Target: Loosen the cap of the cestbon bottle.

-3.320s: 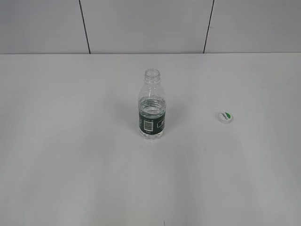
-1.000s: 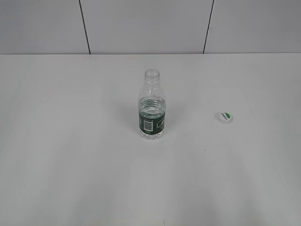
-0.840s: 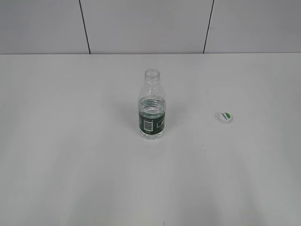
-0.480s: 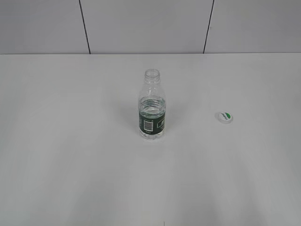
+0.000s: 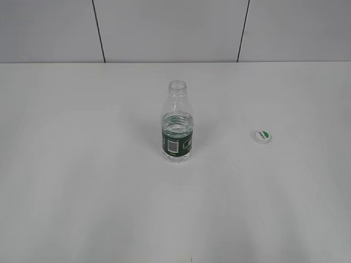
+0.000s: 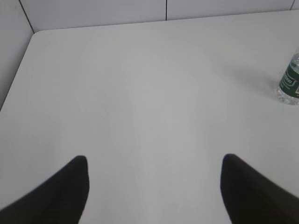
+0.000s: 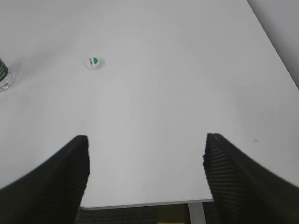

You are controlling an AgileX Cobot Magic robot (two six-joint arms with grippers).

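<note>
The cestbon bottle [image 5: 177, 130] stands upright in the middle of the white table, its neck open with no cap on it. It also shows at the right edge of the left wrist view [image 6: 289, 84] and at the left edge of the right wrist view [image 7: 3, 74]. The white cap [image 5: 262, 136] with its green mark lies flat on the table to the bottle's right; it shows in the right wrist view [image 7: 93, 62]. My left gripper [image 6: 153, 163] is open and empty, far left of the bottle. My right gripper [image 7: 145, 142] is open and empty over the table's near edge.
The white table [image 5: 82, 181] ends at a grey panelled wall [image 5: 164, 30] at the back. Its near edge and a table leg show in the right wrist view [image 7: 140, 204]. Neither arm shows in the exterior view.
</note>
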